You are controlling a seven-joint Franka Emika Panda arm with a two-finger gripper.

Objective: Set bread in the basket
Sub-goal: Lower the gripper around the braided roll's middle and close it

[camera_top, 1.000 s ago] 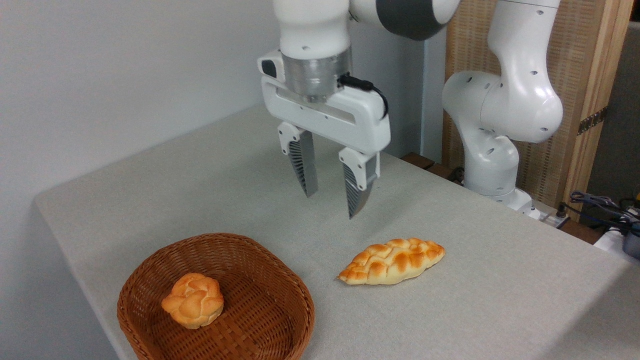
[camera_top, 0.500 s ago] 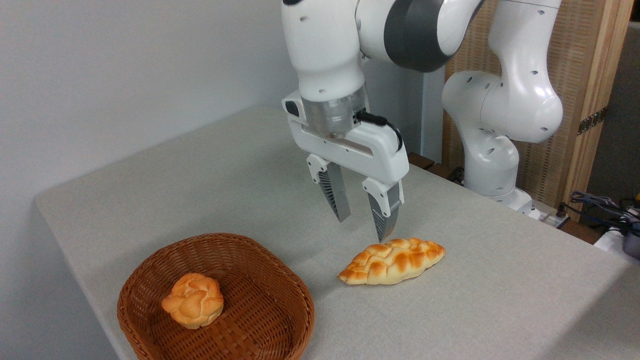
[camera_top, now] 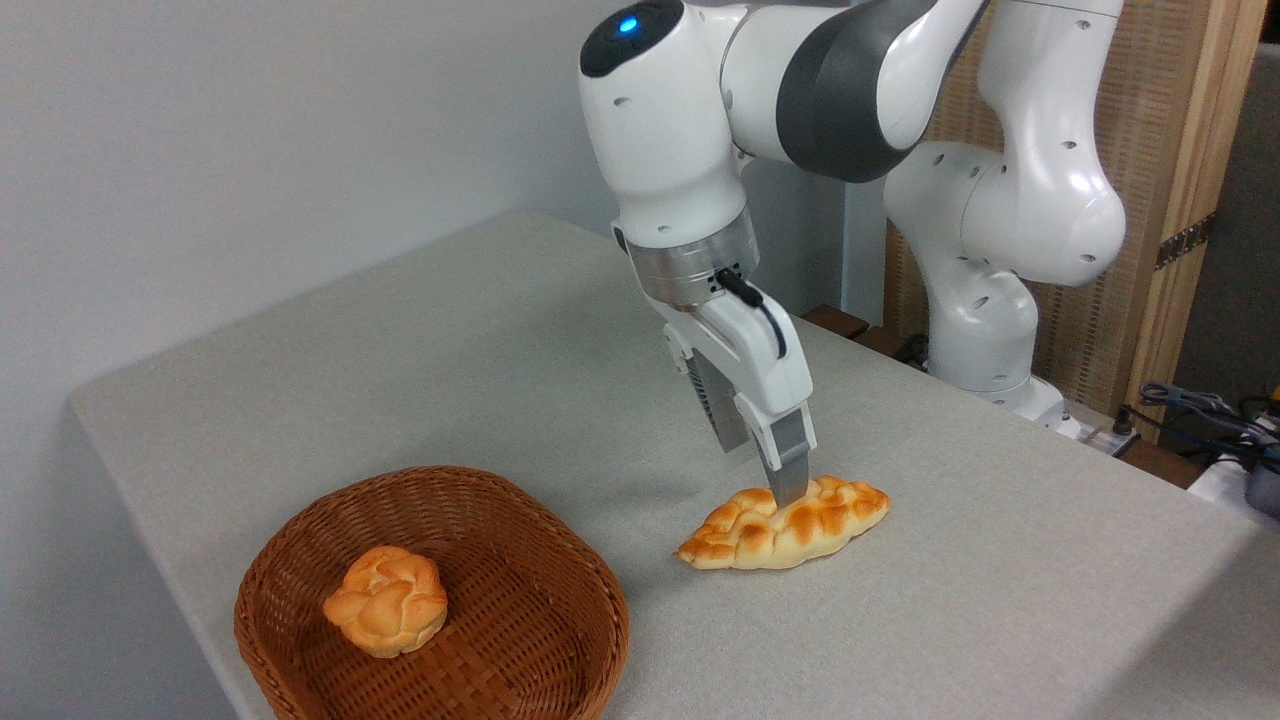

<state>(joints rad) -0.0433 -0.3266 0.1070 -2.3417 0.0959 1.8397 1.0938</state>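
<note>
The long braided bread [camera_top: 812, 524] lies on the grey table, right of the basket [camera_top: 560, 560] and apart from it. My gripper [camera_top: 765, 473] is down at the loaf's middle, turned so its fingers stand one behind the other. Its jaws are open. The near fingertip [camera_top: 789, 488] overlaps the loaf's top crust, and the far finger's tip sits just behind the loaf. Whether either finger touches the bread cannot be told. The brown wicker basket stands at the table's front left.
A small round knotted bun [camera_top: 385, 600] sits inside the basket on its left side. The arm's white base [camera_top: 985, 350] stands behind the table at the right. Cables [camera_top: 1205, 410] lie at the far right. The table's left edge runs just left of the basket.
The gripper has come down and to the right from above the table to the loaf, and has rotated so its fingers line up front to back. The bread and the basket have stayed put.
</note>
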